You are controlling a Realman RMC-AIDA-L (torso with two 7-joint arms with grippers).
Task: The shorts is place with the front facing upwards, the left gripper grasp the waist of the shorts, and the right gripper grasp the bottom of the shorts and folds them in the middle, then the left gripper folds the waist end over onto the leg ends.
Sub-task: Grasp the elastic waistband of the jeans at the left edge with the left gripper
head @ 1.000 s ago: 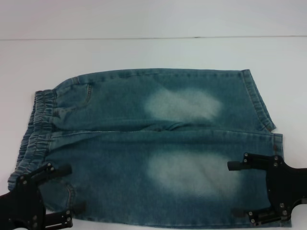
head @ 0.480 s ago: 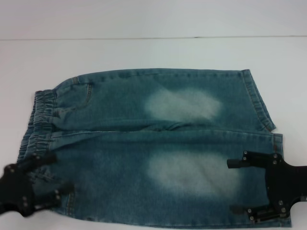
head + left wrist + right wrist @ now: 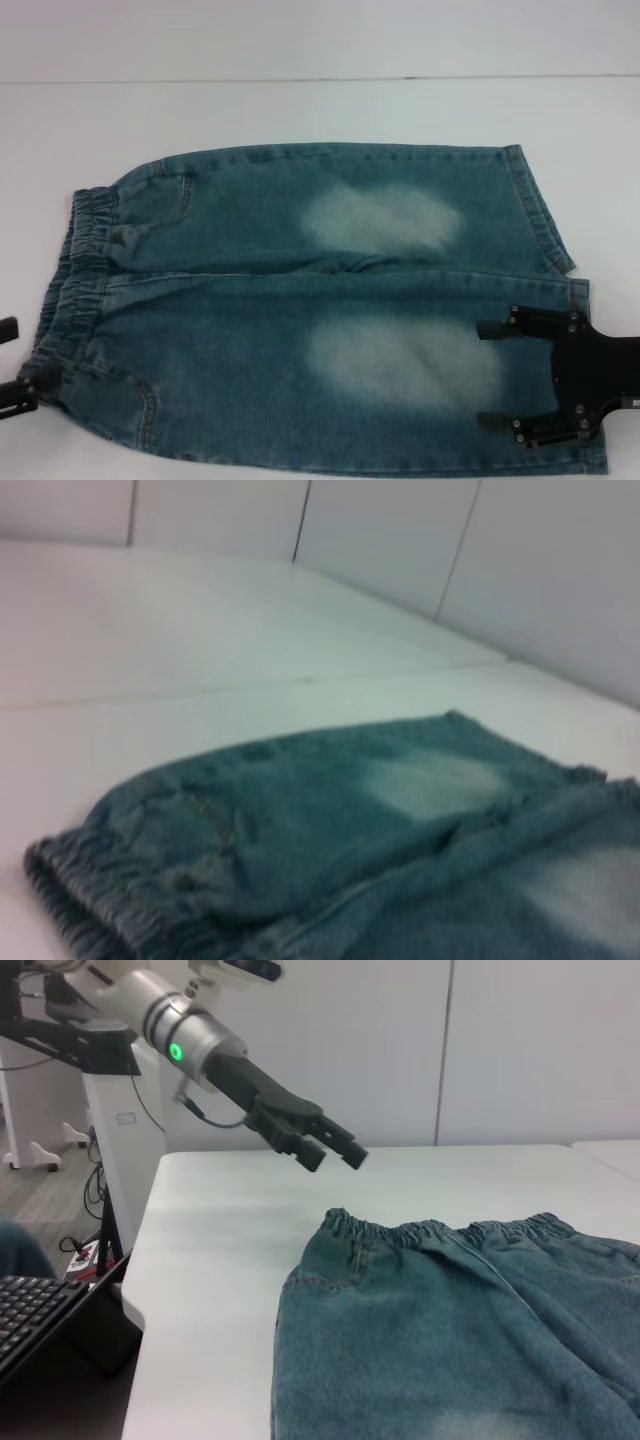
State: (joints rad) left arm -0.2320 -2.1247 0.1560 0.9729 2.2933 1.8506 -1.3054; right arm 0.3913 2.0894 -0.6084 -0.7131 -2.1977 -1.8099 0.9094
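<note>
**Still no grab, both claws wide**

Nearest me, I see the right gripper point(image 3: 483, 375) over the near leg by the bottom of the shorts point(image 3: 590, 370), fingers spread, pinching nothing. I see the left gripper point(image 3: 333, 1152) off the cloth, just beside the waist of the shorts point(image 3: 70, 270), raised above the table point(image 3: 300, 110), fingers apart and empty. Beyond them the shorts point(image 3: 330, 300) lie flat, front up, waist to my left, hems right, a pale patch point(image 3: 380, 220) on the far leg.
</note>
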